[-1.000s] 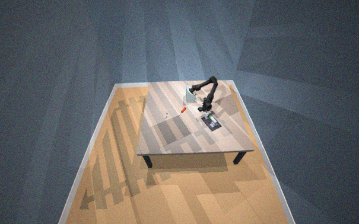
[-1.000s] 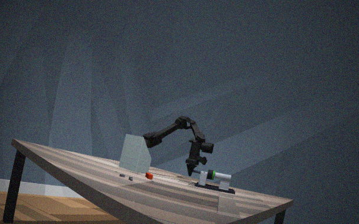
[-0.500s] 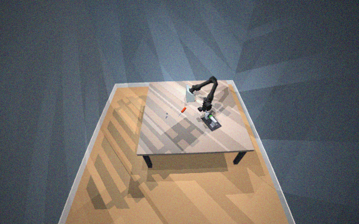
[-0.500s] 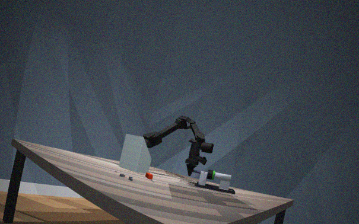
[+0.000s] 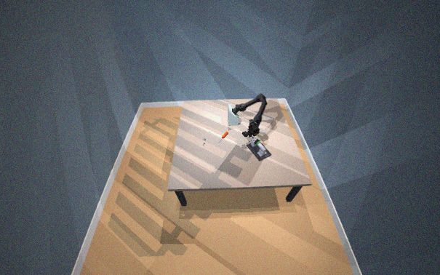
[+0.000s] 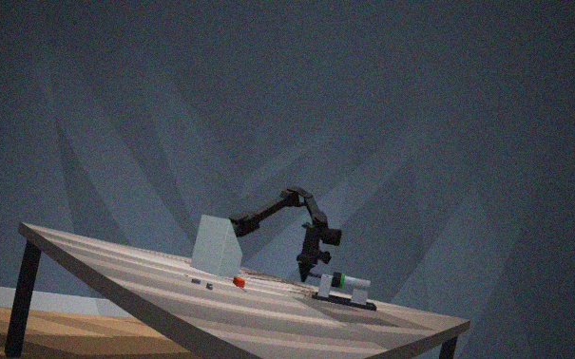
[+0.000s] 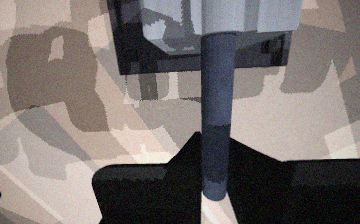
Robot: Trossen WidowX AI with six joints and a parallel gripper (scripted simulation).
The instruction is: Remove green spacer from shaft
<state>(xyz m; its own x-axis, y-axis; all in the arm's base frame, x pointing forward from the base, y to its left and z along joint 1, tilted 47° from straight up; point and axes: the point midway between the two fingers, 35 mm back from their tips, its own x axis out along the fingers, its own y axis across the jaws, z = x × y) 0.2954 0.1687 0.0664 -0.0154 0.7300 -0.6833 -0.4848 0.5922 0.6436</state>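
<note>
My gripper [image 6: 304,278] [image 7: 206,136] is shut on the shaft [image 7: 217,95], a dark blue-grey rod whose free end sticks out past the fingers. The shaft runs into a white end post [image 6: 325,286] on a dark base plate [image 6: 372,307] [image 5: 265,158]. Beyond the post, a black spacer [image 6: 335,279] and the green spacer [image 6: 342,280] [image 5: 257,142] sit side by side in line with it. The green one lies against the white cylindrical housing [image 6: 358,282], with no gap that I can make out. The wrist view does not show the spacers.
A screwdriver with an orange handle [image 5: 225,134] [image 6: 239,282] lies on the table [image 5: 201,171]. Two small grey parts lie beyond it, one dark piece [image 6: 196,281] near another [image 6: 209,286]. A tall pale angular block [image 6: 216,247] [image 5: 233,117] stands by the arm's base.
</note>
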